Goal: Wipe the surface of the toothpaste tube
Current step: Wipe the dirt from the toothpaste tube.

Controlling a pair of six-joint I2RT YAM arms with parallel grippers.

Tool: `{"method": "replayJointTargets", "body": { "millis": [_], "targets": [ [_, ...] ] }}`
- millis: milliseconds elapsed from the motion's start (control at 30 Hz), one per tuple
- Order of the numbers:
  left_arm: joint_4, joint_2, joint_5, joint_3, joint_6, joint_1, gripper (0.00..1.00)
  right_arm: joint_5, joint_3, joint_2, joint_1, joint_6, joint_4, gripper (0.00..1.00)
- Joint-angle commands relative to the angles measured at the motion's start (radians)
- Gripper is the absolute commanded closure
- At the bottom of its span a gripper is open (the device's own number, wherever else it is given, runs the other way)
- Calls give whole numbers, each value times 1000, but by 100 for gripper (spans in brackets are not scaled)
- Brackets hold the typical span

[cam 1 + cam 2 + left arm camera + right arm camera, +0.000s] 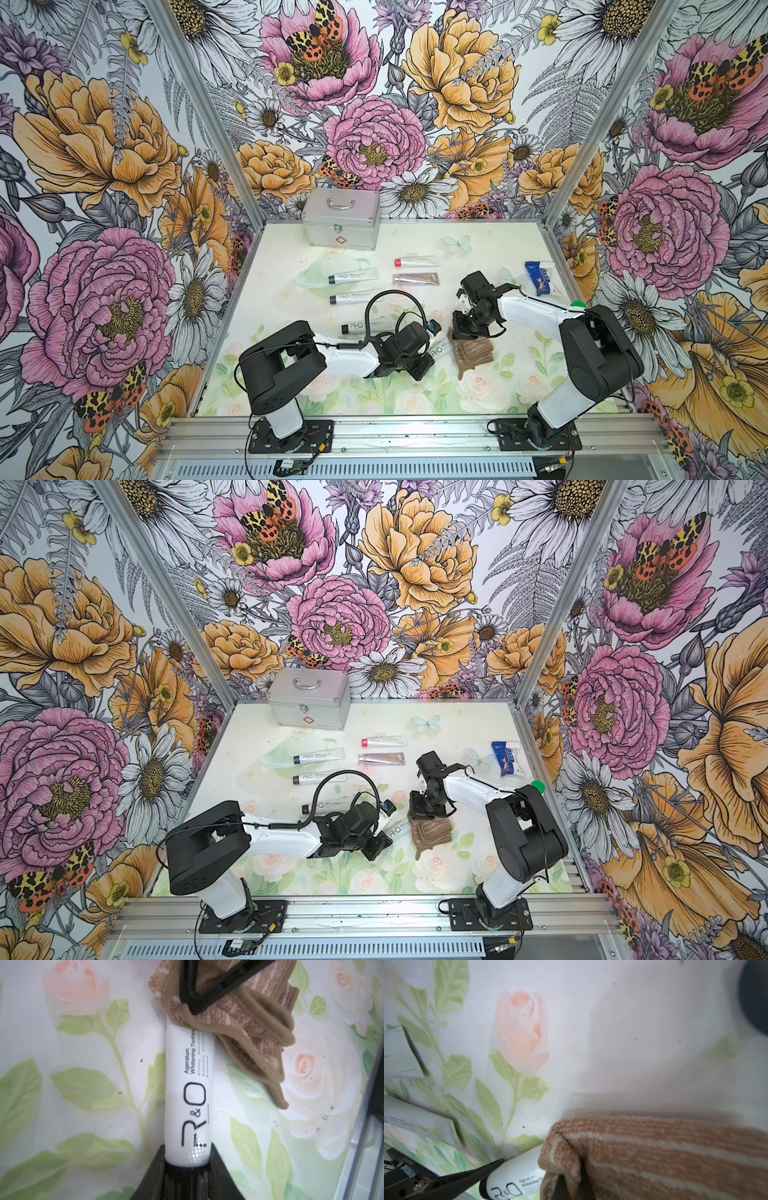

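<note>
White toothpaste tube (188, 1088) reads "R&O Ageratum Whitening" under brown cloth (259, 1028).

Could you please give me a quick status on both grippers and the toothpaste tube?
Left gripper shut on toothpaste tube, at one end. Right gripper shut on striped cloth, draped over tube's far end. Other tubes lie apart, farther back.

Six tubes (353, 276) (355, 296) (368, 326) (417, 261) (415, 279) (440, 349); one cloth (473, 353); one case (340, 224); one packet (540, 278).

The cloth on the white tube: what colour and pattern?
The folded terry cloth is brown with thin cream stripes; right wrist view shows it best.
</note>
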State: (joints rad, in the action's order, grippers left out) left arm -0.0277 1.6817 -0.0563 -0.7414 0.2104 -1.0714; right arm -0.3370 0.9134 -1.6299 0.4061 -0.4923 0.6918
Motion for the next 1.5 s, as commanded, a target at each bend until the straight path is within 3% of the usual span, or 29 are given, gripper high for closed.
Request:
{"method": "replayJointTargets", "body": {
  "millis": [0,300,533,933,1167,1467],
  "targets": [
    [-11,-10,-10,8,-7,4,74,103,-15,-44,10,15,56,100],
    [-12,-2,-12,1,-9,8,74,4,1,0,132,-54,43,100],
    [-11,0,-10,1,-10,8,74,-18,-12,20,151,-71,34,100],
    [-11,-20,-5,12,-9,9,73,185,-34,-67,26,10,49,100],
    [-9,-21,-5,13,-9,8,74,175,-29,-52,3,19,57,100],
    [-10,-14,-3,7,-8,10,74,43,-39,27,152,-72,51,100]
  ]
}}
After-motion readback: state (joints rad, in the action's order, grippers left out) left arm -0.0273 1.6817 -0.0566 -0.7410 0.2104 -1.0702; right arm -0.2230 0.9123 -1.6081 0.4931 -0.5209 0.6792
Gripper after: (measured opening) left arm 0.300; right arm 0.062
